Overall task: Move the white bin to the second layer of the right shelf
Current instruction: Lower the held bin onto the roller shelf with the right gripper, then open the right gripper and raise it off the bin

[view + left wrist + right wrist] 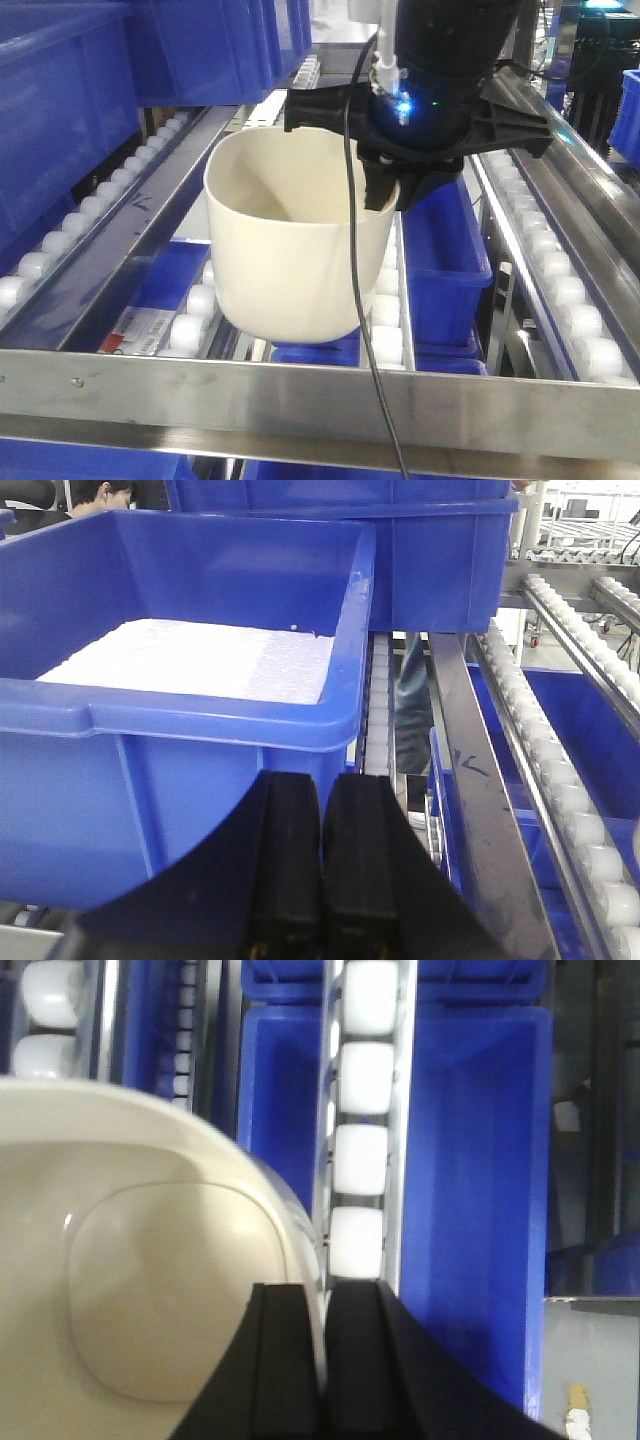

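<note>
The white bin point(295, 245) hangs upright in the middle of the front view, its rounded base just above the roller rails of the right shelf second layer point(300, 395); whether it touches the wheels cannot be told. The right gripper point(380, 190) comes down from twelve o'clock and sits at the bin's three o'clock rim, one finger inside the mouth and one outside. In the right wrist view the two black fingers point(285, 1360) are pressed onto the bin's wall point(150, 1290), which runs up between them, so this pincer is clamped on the white bin. The bin fills that view from nine o'clock to the centre.

The left gripper point(322, 880) shows only in its own wrist view, at six o'clock, its two fingers drawn together with nothing between them. Straight ahead of it, toward ten o'clock, stands a blue crate point(190, 710) filled with white granules point(200, 660).

Counted: one white bin; two grippers; in the front view one roller rail point(80, 225) at nine o'clock, two more under the bin, and one at three o'clock. Below the rails at four o'clock lies another blue crate point(450, 270).
</note>
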`<state>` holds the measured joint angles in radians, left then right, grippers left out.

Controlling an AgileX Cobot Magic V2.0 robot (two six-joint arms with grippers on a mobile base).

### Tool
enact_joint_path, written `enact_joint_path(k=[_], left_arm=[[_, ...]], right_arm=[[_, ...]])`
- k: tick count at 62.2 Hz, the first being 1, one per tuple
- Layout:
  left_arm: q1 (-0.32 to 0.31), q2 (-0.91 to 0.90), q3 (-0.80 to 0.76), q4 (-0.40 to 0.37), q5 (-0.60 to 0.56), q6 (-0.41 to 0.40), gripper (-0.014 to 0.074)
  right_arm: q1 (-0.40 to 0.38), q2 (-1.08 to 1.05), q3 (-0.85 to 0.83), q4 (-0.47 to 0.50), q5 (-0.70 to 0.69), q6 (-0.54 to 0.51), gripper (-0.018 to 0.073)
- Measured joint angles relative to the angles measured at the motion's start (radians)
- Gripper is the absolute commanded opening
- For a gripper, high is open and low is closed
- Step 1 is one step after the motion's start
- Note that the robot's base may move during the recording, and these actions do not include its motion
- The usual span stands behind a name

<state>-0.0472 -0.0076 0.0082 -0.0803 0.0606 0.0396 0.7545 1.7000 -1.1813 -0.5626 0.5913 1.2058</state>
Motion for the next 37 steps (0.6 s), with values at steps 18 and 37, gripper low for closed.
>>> enact_joint_path(k=[18, 37], left_arm=[[0.0, 0.0, 0.0, 0.0, 0.0, 0.0, 0.0085], [0.0, 0.0, 0.0, 0.0, 0.0, 0.0, 0.0085]], right_arm=[[0.004, -0.045, -0.006, 0.004, 0.0, 0.0, 0.0444], [-0.071, -0.299, 0.102, 0.093, 0.024, -0.474, 0.0444]])
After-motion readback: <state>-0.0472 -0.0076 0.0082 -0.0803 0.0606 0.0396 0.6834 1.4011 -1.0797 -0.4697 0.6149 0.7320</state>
